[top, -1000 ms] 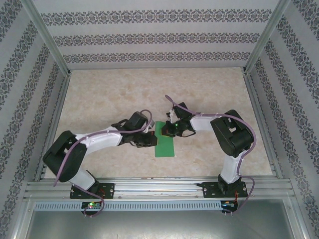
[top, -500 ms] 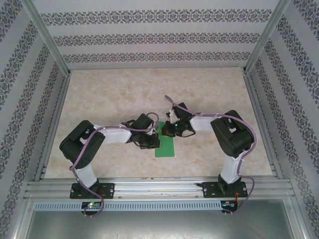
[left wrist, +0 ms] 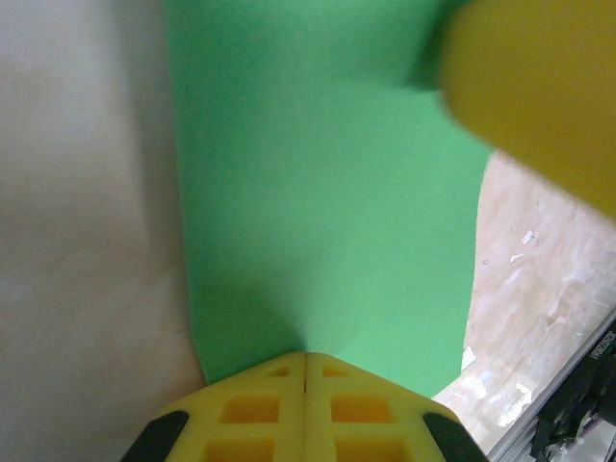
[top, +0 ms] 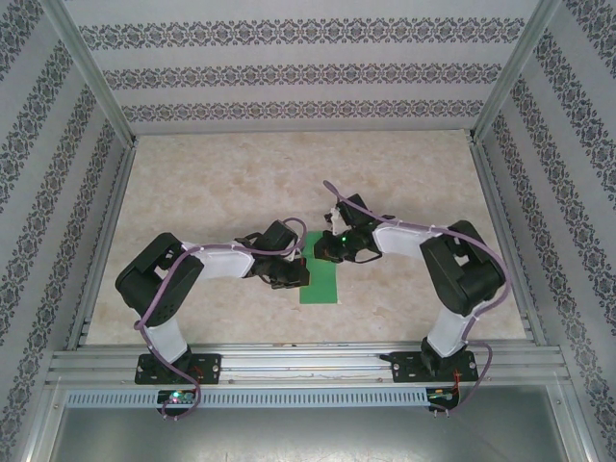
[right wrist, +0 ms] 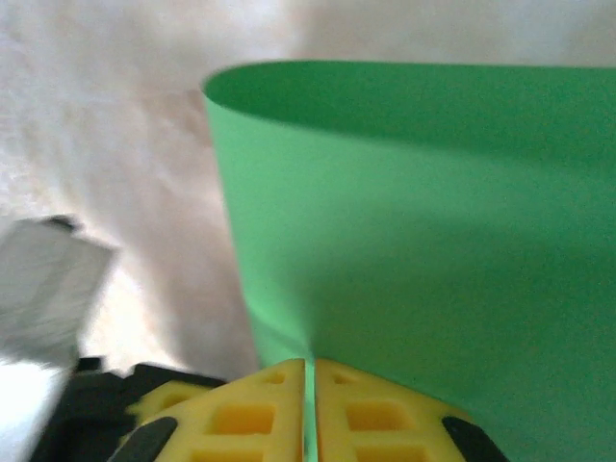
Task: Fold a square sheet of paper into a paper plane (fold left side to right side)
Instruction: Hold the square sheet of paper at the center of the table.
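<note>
Marbled beige tabletop (top: pixel 221 183), boxed in by patterned walls (top: pixel 308 72), hosts a two-arm folding job. At left, the left gripper (top: pixel 296 274) has its yellow fingers (left wrist: pixel 250 414) pressed together on the left edge of the square sheet of paper (top: pixel 320 285), pressing down on it. The bright green sheet lies mid-table between the two grippers. From above it reads as a narrow upright strip, while the right wrist view shows it bowed into a soft, uncreased curl. At right, the right gripper (top: pixel 322 252) is at the sheet's far end, fingers (right wrist: pixel 375 419) opening slightly at the paper. The left-to-right fold appears under way but not flattened. Doing it well likely means carrying the curled side across evenly so the edges meet squarely. The curl then needs pressing into a crisp crease without skewing or tearing the thin paper.
</note>
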Motion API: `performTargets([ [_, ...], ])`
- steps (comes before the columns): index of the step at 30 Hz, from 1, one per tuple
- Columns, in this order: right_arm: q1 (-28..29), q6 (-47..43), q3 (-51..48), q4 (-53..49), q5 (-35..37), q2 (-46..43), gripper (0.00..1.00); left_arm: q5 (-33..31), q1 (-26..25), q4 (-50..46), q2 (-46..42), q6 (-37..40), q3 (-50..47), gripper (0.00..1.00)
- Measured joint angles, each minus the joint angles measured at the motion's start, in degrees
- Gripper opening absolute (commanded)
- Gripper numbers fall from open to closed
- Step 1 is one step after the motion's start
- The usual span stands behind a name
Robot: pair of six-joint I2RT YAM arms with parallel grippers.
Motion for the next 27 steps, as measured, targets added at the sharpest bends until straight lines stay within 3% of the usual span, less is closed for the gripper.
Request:
performTargets([
  [3,0.00,-0.02,-2.51,-0.11,0.42,-6.01,0.01,-0.31,-0.33,0.44,-0.07,-0.66,-0.15,0.00],
  [9,1.62,2.73,-12.22,0.13,0.44,-14.71,0.00,-1.20,-1.18,2.51,-0.33,-3.45,-1.03,0.00],
  [16,7.19,6.10,-16.90,1.20,0.63,-13.07,0.00,-1.66,-1.64,3.48,-0.33,-5.11,-1.29,0.00],
  [27,7.91,7.30,-16.44,2.14,2.25,-9.16,0.00,-2.12,-1.64,3.21,-0.66,-5.11,-1.25,0.00],
])
